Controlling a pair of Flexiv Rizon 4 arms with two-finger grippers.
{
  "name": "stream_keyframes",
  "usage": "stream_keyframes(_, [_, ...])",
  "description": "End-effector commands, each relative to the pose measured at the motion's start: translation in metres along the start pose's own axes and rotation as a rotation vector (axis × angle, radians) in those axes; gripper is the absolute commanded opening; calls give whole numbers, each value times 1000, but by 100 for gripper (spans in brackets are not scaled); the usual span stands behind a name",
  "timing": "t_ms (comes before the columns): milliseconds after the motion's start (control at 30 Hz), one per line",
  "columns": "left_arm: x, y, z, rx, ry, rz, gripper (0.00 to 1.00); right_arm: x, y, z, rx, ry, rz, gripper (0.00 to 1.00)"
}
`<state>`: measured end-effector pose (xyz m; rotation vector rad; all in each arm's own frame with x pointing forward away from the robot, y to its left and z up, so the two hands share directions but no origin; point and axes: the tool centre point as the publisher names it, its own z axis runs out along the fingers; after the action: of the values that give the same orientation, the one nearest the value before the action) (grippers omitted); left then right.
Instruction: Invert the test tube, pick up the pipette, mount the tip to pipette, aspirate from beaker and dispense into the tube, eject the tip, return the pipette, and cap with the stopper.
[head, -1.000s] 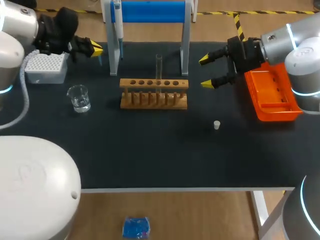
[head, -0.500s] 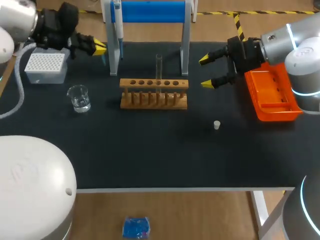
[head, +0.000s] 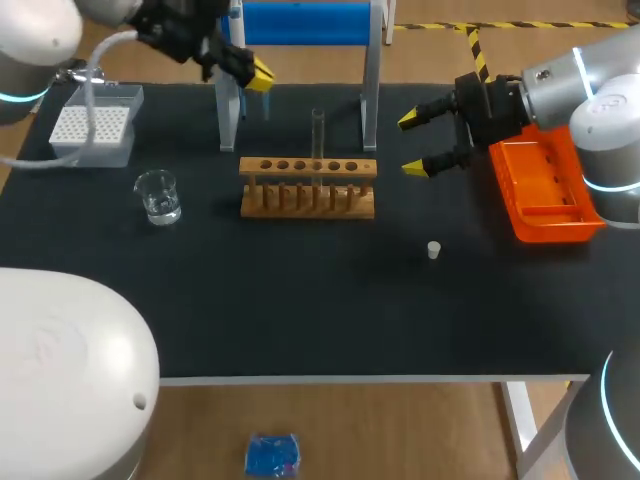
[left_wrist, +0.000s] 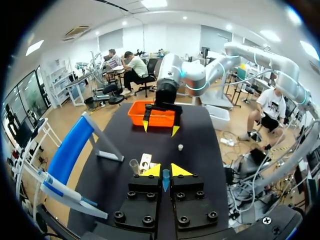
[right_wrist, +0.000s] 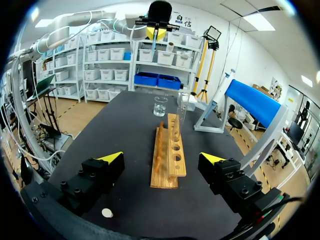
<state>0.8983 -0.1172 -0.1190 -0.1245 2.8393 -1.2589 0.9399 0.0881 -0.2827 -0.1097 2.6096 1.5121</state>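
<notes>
A thin blue pipette tip (left_wrist: 165, 180) is pinched in my left gripper (left_wrist: 165, 171), which is shut on it. That gripper (head: 254, 72) hovers by the blue stand (head: 300, 22), right beside the hanging pipette (head: 237, 50). A clear test tube (head: 318, 133) stands upright in the wooden rack (head: 308, 186). A beaker (head: 158, 195) with a little liquid sits left of the rack. The small white stopper (head: 433, 250) lies on the mat to the rack's right. My right gripper (head: 421, 143) stands wide open right of the rack, holding nothing, with the rack (right_wrist: 169, 155) ahead of it.
The white tip box (head: 92, 130) sits at the far left edge. An orange tray (head: 548, 192) lies at the right, under my right arm. The stand's legs (head: 371, 90) rise just behind the rack. Dark mat in front of the rack is bare.
My left arm has swung right and up from the tip box to the stand, carrying the blue tip. The right arm has not moved.
</notes>
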Motion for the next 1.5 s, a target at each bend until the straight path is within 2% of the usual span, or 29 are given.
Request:
stream_keyframes(33, [-1,-8,14,-38,10,-21,0,0,0,-1,2,0,0,100])
stream_keyframes(433, [15,-1,26,-5,-32,-82,0,0,0,-1,2,0,0,100])
stream_keyframes(800, [34,-14,40,7,-23,-72,0,0,0,-1,2,0,0,100])
stream_keyframes(1467, [39,-16,41,6,-14,-81,0,0,0,-1,2,0,0,100])
stream_keyframes(1500, [39,-16,41,6,-14,-81,0,4,6,-4,-4,-4,-6,100])
